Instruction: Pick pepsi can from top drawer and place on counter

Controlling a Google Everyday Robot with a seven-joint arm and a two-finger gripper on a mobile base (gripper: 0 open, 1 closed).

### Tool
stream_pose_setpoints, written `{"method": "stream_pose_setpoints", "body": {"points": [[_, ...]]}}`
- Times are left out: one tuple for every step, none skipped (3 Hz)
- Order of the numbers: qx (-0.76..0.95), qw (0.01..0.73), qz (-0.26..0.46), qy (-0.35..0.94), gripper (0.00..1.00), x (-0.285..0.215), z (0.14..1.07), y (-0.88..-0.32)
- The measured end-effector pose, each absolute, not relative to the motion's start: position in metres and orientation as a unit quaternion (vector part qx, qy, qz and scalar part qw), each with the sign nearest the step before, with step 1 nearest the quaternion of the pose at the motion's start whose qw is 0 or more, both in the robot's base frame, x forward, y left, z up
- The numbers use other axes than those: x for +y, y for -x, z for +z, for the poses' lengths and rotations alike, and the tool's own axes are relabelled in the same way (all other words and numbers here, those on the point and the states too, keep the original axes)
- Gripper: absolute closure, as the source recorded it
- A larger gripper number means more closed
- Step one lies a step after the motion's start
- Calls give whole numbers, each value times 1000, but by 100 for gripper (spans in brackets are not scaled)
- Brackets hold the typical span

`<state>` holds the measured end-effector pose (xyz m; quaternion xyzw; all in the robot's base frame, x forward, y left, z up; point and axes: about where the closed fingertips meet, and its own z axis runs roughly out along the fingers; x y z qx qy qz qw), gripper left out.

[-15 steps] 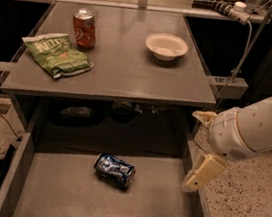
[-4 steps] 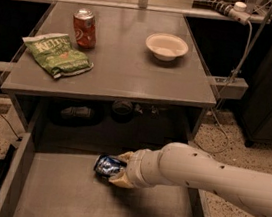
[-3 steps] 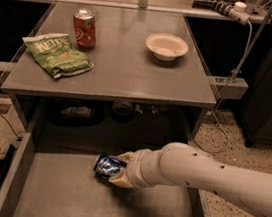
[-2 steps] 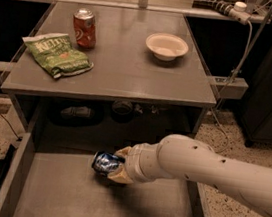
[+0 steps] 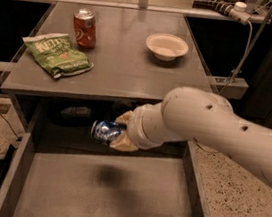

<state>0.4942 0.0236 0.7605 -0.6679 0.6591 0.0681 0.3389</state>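
Orange-red soda can (image 5: 84, 27) stands upright just behind a green chip bag (image 5: 57, 55) lying flat; white bowl (image 5: 167, 46) sits well apart, to the right. Gripper (image 5: 118, 131) hangs lower, before the dark shelf space (image 5: 74, 114).

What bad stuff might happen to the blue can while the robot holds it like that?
The gripper holds the pepsi can sideways above the top drawer, with one end sticking out, so it might slip and drop back in. The can is also just under the front edge of the counter, so going straight up could bump it. Up top, the chip bag, orange-red can and bowl could get knocked if it lands too close.
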Motion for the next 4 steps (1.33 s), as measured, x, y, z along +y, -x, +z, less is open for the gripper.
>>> {"method": "stream_pose_setpoints", "body": {"points": [[649, 349, 38, 675, 100, 13, 818, -509], [637, 371, 39, 674, 100, 0, 865, -523], [623, 408, 48, 665, 100, -17, 910, -551], [617, 441, 59, 649, 100, -28, 944, -589]]}}
